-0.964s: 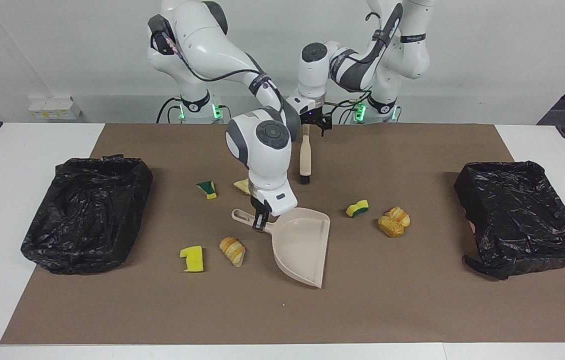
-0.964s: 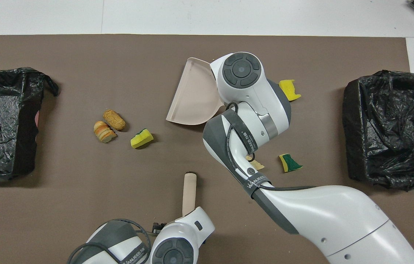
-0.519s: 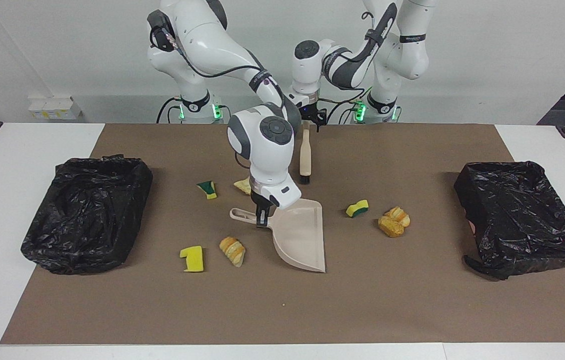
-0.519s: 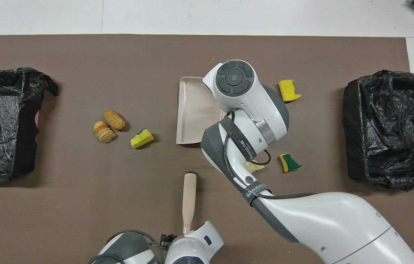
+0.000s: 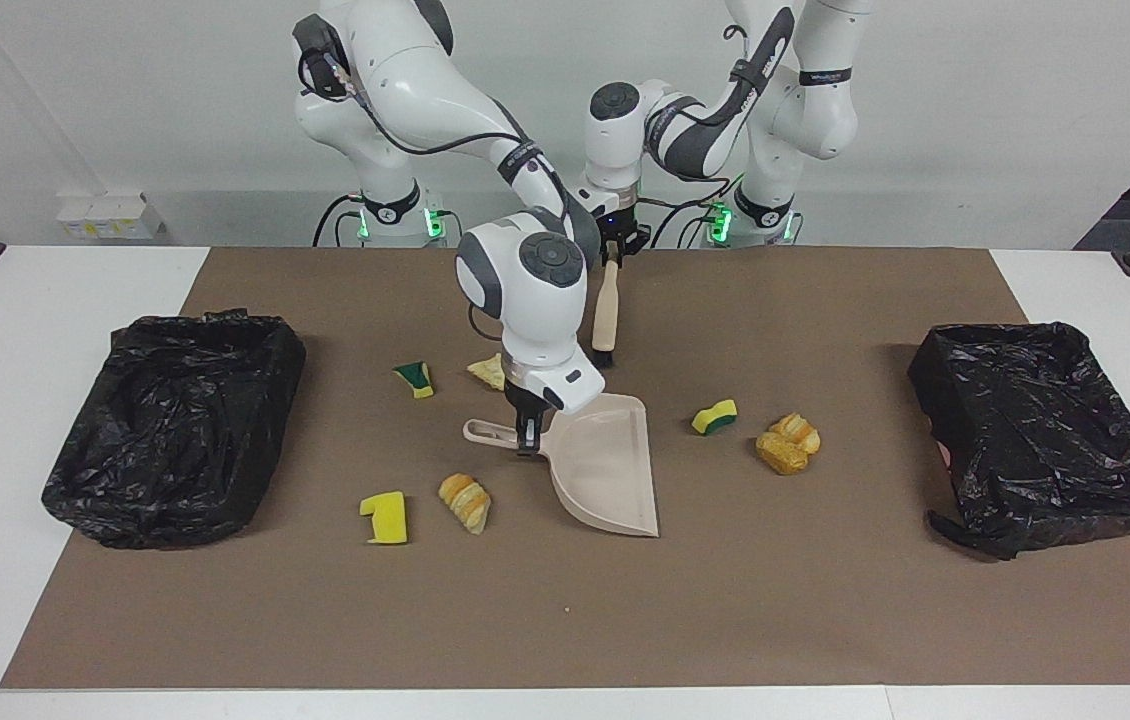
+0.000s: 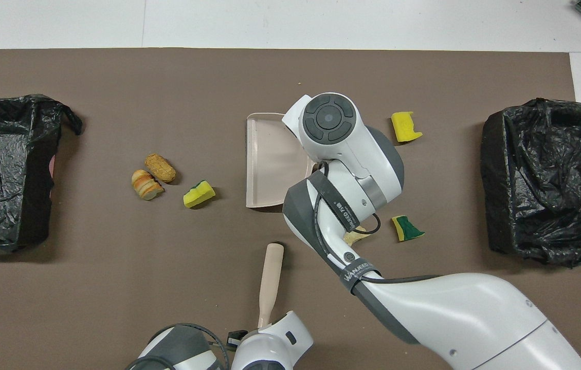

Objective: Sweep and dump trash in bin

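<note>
right gripper (image 5: 528,437) grips the handle of the beige plastic dustpan (image 5: 607,465) at mid-table, its mouth toward the left arm's end, likely to catch sweepings. left gripper (image 5: 613,251), near the robots' edge, holds the wooden-handled black-bristled brush (image 5: 605,308) tilted, bristles down. all visible yellow-green sponge scraps (image 5: 715,417) and bread-like chunks (image 5: 786,445) lie loose on the brown mat (image 5: 825,600). each black-bag-lined bin (image 5: 1040,430) at the table's ends shows no trash.

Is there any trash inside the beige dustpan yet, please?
Empty: the dustpan, held by the right gripper, shows only bare beige inside, and the trash lies on the brown mat.
</note>
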Robot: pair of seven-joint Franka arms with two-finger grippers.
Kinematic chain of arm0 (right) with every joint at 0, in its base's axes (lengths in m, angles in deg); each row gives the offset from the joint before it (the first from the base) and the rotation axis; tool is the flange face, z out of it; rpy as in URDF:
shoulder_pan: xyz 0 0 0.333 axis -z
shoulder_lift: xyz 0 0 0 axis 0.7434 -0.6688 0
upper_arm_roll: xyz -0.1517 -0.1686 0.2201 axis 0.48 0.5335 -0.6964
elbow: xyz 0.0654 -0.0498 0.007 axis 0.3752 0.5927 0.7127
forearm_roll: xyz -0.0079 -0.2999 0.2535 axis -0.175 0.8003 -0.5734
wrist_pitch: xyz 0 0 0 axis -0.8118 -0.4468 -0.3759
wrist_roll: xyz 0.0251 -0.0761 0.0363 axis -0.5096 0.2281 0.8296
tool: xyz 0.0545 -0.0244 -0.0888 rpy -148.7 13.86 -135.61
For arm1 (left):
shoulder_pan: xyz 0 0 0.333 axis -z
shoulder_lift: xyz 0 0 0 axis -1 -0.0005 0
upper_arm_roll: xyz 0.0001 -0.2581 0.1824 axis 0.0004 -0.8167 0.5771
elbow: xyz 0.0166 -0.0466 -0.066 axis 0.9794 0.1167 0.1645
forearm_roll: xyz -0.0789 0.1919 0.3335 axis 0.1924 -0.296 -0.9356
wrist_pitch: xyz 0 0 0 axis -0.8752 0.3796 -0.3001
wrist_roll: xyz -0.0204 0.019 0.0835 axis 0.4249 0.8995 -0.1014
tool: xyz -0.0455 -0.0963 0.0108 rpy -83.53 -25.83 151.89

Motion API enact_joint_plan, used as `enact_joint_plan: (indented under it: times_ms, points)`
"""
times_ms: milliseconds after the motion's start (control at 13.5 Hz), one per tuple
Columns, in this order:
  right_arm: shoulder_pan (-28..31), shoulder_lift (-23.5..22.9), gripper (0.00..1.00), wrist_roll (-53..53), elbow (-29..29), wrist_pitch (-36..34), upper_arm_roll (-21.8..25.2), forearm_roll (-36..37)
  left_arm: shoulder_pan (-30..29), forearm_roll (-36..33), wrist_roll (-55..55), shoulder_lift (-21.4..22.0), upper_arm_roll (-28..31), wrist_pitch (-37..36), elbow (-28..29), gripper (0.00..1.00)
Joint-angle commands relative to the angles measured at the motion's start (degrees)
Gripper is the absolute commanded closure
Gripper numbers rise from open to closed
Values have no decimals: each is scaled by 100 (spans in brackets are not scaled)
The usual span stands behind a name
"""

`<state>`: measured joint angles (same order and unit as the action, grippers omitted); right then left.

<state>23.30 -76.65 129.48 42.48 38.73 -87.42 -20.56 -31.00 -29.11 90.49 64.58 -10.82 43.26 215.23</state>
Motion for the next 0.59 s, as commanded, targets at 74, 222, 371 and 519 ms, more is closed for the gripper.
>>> enact_joint_plan:
  times_ms: [74,222,371,519]
  points:
    - [20,187,100,214,281,117,-129,35,-262,8,-209,177,122,-399,-123,100]
    - [29,196,100,232,299,108,-217,26,-614,8,-586,413,131,-1259,-405,100]
    - [21,161,100,180,316,108,-234,8,-1035,-53,-658,773,139,-1883,-441,100]
    - [12,152,100,136,308,117,-243,-176,-1711,-80,-1008,1238,148,-2385,-468,100]
